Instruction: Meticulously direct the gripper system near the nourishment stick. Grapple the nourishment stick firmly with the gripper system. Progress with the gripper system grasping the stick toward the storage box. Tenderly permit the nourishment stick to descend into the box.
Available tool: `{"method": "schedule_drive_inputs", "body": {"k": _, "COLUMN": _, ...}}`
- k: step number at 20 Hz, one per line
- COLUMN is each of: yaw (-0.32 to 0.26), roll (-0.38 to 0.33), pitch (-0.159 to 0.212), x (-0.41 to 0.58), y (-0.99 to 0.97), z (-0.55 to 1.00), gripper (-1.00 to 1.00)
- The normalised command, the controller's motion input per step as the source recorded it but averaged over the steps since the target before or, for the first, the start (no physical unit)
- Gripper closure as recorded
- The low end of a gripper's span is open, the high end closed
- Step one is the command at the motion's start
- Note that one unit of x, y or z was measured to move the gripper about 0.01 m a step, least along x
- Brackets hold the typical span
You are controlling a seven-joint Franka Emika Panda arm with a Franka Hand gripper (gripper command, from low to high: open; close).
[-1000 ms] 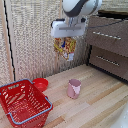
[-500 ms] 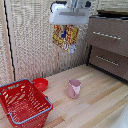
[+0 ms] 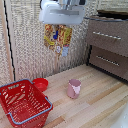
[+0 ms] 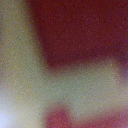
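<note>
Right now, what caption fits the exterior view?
Pincer dangling snack packet high above pink cup, red basket waiting.

Soft, even light is filling the exterior view; nothing is glaring and nothing is sinking into darkness. The pink cup and the red basket are casting only faint, short shadows on the pale wooden table. The whole picture is looking grainy and slightly smeared, and my gripper is showing as a pale block with softened edges near the upper border. My wrist view is giving me nothing sharp: it is dissolving into fuzzy patches of dark red, beige and a whitish corner, entirely out of focus, with speckled noise.
</note>
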Motion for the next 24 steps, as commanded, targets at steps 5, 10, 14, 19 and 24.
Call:
{"method": "schedule_drive_inputs", "body": {"k": 5, "yaw": 0.0, "roll": -0.01, "pitch": 0.128, "x": -0.007, "y": 0.95, "z": 0.08, "gripper": 1.0}}
{"method": "schedule_drive_inputs", "body": {"k": 10, "yaw": 0.0, "roll": -0.06, "pitch": 0.147, "x": 0.144, "y": 0.91, "z": -0.09, "gripper": 1.0}}
{"method": "schedule_drive_inputs", "body": {"k": 14, "yaw": 0.0, "roll": -0.107, "pitch": 0.127, "x": 0.18, "y": 0.86, "z": -0.22, "gripper": 1.0}}
{"method": "schedule_drive_inputs", "body": {"k": 19, "yaw": 0.016, "roll": -0.146, "pitch": 0.107, "x": 0.109, "y": 0.69, "z": -0.27, "gripper": 1.0}}
{"method": "schedule_drive_inputs", "body": {"k": 24, "yaw": 0.02, "roll": -0.118, "pitch": 0.013, "x": 0.074, "y": 0.39, "z": -0.39, "gripper": 1.0}}
